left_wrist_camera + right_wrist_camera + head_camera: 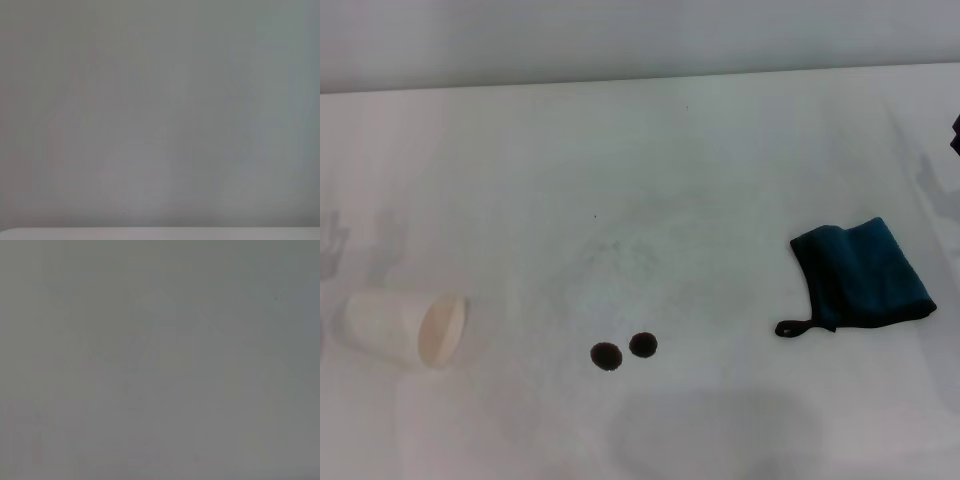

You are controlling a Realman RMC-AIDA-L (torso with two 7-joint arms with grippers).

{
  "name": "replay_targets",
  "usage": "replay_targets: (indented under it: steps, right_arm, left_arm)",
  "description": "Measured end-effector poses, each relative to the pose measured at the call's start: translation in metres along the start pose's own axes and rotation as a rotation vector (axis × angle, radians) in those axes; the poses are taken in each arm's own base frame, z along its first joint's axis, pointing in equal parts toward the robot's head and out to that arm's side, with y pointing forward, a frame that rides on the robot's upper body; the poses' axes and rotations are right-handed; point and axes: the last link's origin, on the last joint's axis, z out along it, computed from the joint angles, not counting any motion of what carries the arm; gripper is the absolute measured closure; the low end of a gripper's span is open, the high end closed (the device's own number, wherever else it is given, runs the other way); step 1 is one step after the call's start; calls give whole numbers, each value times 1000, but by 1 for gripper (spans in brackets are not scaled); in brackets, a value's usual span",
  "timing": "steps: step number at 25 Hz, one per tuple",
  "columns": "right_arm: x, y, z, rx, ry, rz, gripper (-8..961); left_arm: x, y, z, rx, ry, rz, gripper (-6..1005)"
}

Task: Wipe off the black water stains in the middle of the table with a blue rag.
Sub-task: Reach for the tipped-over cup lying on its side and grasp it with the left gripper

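Two black water stains lie side by side on the white table [700,170], left stain [606,355] and right stain [643,345], near the front middle. The blue rag [865,272] lies folded on the right, its black loop [794,327] pointing toward the stains. A dark sliver at the right edge [956,135] seems to be part of my right gripper, well behind the rag. My left gripper is out of view; only faint shadows fall on the left of the table. Both wrist views show only plain grey surface.
A white paper cup [405,327] lies on its side at the front left, mouth facing right. A tiny dark speck [596,216] sits behind the stains. The table's far edge runs along the back.
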Motion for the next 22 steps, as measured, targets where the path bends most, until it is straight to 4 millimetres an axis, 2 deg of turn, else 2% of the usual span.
replay_targets:
  steps: [22]
  right_arm:
    - [-2, -5, 1, 23, -6, -2, 91]
  left_arm:
    - [6, 9, 8, -32, 16, 34, 126]
